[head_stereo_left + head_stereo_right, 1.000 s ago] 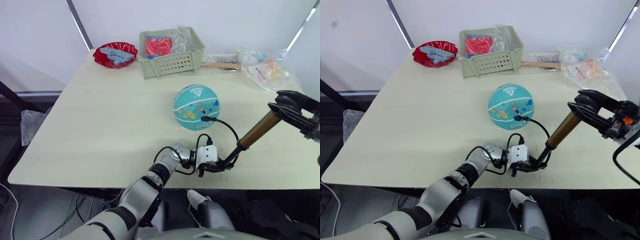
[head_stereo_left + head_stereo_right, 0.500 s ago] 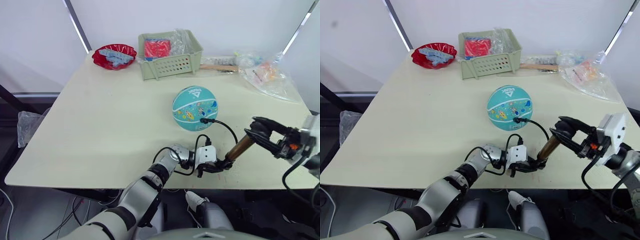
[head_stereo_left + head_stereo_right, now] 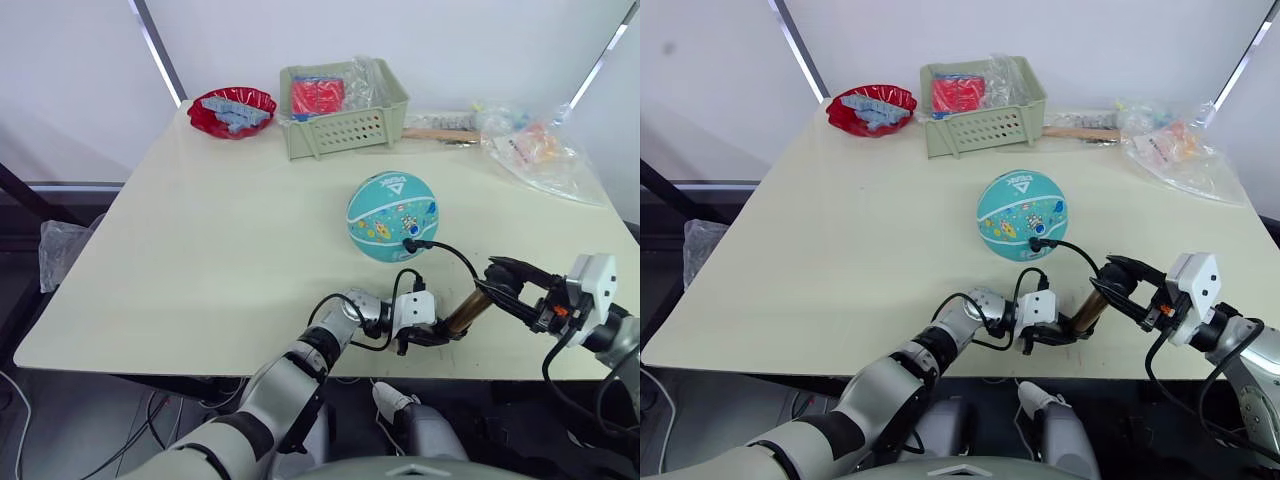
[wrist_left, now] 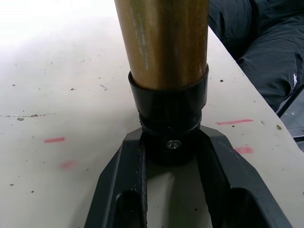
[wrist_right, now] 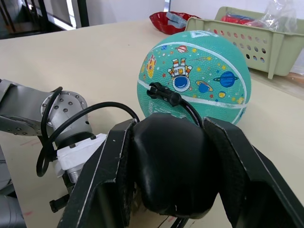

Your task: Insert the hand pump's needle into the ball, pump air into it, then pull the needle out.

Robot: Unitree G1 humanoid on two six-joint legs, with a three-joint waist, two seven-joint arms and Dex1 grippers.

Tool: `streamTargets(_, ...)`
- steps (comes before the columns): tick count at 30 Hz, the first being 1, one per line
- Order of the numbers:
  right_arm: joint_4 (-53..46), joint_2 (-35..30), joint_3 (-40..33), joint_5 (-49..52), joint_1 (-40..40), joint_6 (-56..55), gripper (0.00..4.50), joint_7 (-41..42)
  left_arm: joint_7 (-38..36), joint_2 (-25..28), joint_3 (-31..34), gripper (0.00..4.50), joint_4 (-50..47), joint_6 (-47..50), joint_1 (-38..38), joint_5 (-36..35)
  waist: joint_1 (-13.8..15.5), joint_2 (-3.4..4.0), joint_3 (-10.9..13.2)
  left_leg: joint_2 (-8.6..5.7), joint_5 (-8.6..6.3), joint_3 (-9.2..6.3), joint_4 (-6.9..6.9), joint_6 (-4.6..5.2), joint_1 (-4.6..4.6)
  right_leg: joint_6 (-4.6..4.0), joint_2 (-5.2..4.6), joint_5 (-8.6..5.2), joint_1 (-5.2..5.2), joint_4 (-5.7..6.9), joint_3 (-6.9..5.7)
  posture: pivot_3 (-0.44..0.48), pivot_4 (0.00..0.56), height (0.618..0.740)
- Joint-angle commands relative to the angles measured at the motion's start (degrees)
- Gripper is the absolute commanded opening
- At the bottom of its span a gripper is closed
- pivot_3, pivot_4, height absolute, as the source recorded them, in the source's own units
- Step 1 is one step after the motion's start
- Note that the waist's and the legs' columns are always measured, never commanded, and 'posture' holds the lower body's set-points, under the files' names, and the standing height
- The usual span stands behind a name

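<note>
The teal ball (image 3: 392, 212) with cartoon prints rests mid-table. The hand pump (image 3: 462, 311) leans low near the front edge, its thin black hose (image 3: 455, 257) curving up to a black fitting (image 3: 410, 243) pressed against the ball's near side. The needle is hidden inside the ball. My left gripper (image 3: 437, 333) is shut on the pump's black base (image 4: 168, 118), below the brass cylinder (image 4: 161, 42). My right gripper (image 3: 500, 280) is shut on the black T-handle (image 5: 171, 161), close above the base. The right wrist view has the ball (image 5: 197, 78) just beyond the handle.
A green basket (image 3: 342, 100) with packets stands at the back, with a red bowl (image 3: 232, 108) to its left. A clear plastic bag (image 3: 535, 145) and a wooden stick (image 3: 440, 131) lie at the back right. The table's front edge (image 3: 300, 372) runs just below both grippers.
My right gripper has come down and left with the T-handle, toward the base. Much less of the brass cylinder shows now. The ball and my left gripper stayed put.
</note>
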Motion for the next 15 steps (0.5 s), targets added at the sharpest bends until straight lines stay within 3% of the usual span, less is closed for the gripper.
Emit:
streamTargets(1, -4.1, -2.2, -6.0, 5.3, -0.2, 2.6, 1.72, -0.3, -1.0, 1.1, -2.1, 1.05, 4.1, 2.7, 1.9, 3.1, 0.2, 0.12, 0.1, 0.00, 0.00, 0.00, 0.00, 0.00, -0.01, -0.01, 0.00, 0.01, -0.01, 0.00, 0.00, 0.000, 0.150, 0.738)
streamTargets(15, -8.9, -12.7, -23.1, 25.8, -9.1, 16.5, 1.72, -7.8, -1.4, 0.9, -2.1, 1.05, 4.1, 2.6, 1.6, 3.2, 0.7, 0.56, 0.6, -0.02, 0.00, 0.13, 0.04, 0.00, -0.10, -0.01, 0.00, 0.07, -0.12, 0.01, 0.07, 0.000, 0.150, 0.738)
